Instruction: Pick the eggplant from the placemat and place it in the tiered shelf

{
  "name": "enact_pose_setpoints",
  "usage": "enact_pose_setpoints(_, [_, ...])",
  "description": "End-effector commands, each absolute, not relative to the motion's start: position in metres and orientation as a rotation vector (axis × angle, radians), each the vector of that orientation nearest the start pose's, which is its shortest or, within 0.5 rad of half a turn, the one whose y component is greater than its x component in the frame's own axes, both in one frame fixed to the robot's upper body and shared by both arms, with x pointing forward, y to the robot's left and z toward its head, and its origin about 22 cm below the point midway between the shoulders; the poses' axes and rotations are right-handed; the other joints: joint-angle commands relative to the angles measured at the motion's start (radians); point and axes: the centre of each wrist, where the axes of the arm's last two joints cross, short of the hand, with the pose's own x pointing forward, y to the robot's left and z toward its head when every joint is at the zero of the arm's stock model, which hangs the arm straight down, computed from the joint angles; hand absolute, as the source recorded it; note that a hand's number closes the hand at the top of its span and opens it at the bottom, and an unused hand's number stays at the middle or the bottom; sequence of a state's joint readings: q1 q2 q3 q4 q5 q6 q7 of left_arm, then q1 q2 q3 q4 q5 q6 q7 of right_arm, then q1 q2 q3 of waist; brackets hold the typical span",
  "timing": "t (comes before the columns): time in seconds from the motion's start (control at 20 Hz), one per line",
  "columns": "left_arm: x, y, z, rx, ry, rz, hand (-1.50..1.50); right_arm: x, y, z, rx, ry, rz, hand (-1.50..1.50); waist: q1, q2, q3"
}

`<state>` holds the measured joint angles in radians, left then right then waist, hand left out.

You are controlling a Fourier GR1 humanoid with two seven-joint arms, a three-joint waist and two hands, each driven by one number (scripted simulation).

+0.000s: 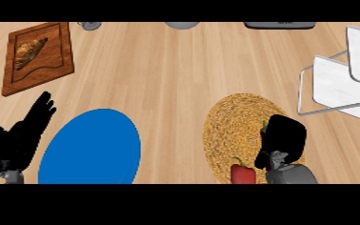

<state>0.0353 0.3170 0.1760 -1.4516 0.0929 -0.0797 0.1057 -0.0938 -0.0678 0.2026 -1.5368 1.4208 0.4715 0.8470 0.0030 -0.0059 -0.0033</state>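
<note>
The round woven placemat (235,133) lies right of the middle of the counter. My right hand (287,136) hangs over its right edge with its fingers curled downward. The dark eggplant is almost wholly hidden under the hand. Only its small green stem (265,125) sticks out at the hand's left side. The white tiered shelf (330,83) with a wire frame stands at the right edge, above and to the right of the hand. My left hand (29,128) rests open at the lower left, fingers up.
A red pepper (243,173) stands on the placemat's near edge, just left of my right wrist. A blue plate (90,148) lies at the lower left. A wooden board with bread (38,57) sits at the far left. Grey items line the far edge.
</note>
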Motion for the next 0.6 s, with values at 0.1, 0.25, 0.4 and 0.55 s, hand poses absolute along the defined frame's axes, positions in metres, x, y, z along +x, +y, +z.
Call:
enact_pose_setpoints(0.1, [0.230,0.359,-0.002,0.262,-1.311,-0.019,0.00,0.244,-0.222,0.054,-1.160,-0.869,1.115,1.50,-0.026,0.001,0.004])
enact_pose_setpoints(0.25, [0.223,0.352,-0.007,0.249,-1.321,-0.018,0.00,0.230,-0.240,0.060,-1.045,-1.106,1.101,1.50,-0.026,-0.001,0.005])
enact_pose_setpoints(0.4, [0.224,0.354,-0.006,0.293,-1.331,-0.014,0.00,0.211,-0.276,0.095,-1.054,-1.213,1.082,1.50,-0.034,-0.002,0.004])
enact_pose_setpoints(0.55, [0.223,0.350,-0.005,0.246,-1.328,-0.015,0.00,0.193,-0.303,0.119,-1.058,-1.240,1.012,1.50,-0.022,0.000,0.004])
